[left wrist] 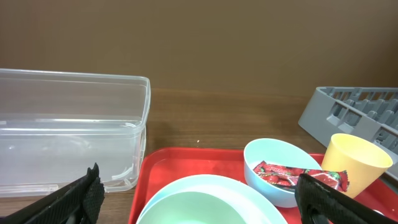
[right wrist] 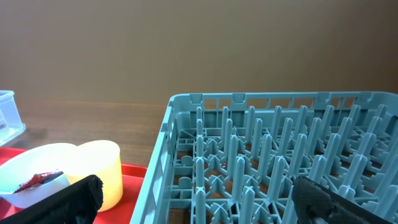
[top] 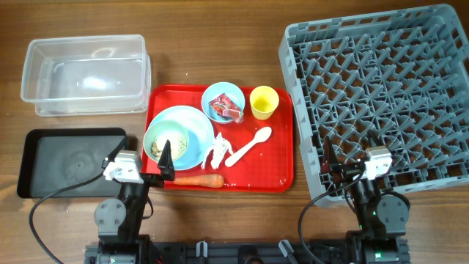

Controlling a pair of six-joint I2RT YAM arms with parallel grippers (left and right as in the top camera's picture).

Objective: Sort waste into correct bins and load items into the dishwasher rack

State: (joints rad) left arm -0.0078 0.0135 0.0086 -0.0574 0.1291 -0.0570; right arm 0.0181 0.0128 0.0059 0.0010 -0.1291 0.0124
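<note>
On the red serving tray (top: 282,158) a pale blue plate (top: 199,126) carries a mint-green bowl (top: 176,141) with rice-like bits (top: 157,147). A small pale blue bowl (top: 220,94) holds the red wrapper (top: 228,111). The yellow cup (top: 264,101), white spoon (top: 249,147), crumpled paper (top: 218,152) and carrot (top: 199,180) lie nearby. My left gripper (top: 139,163) is open and empty at the tray's front left corner, with the plate (left wrist: 180,186) below its fingers (left wrist: 199,196). My right gripper (right wrist: 199,199) is open and empty over the grey rack's (top: 381,95) front edge.
The clear tub (top: 84,77) stands at the back left and the black tray (top: 69,161) in front of it. Bare wooden table shows between the tub and the red tray. The rack (right wrist: 280,143) fills the right side, right next to the red tray.
</note>
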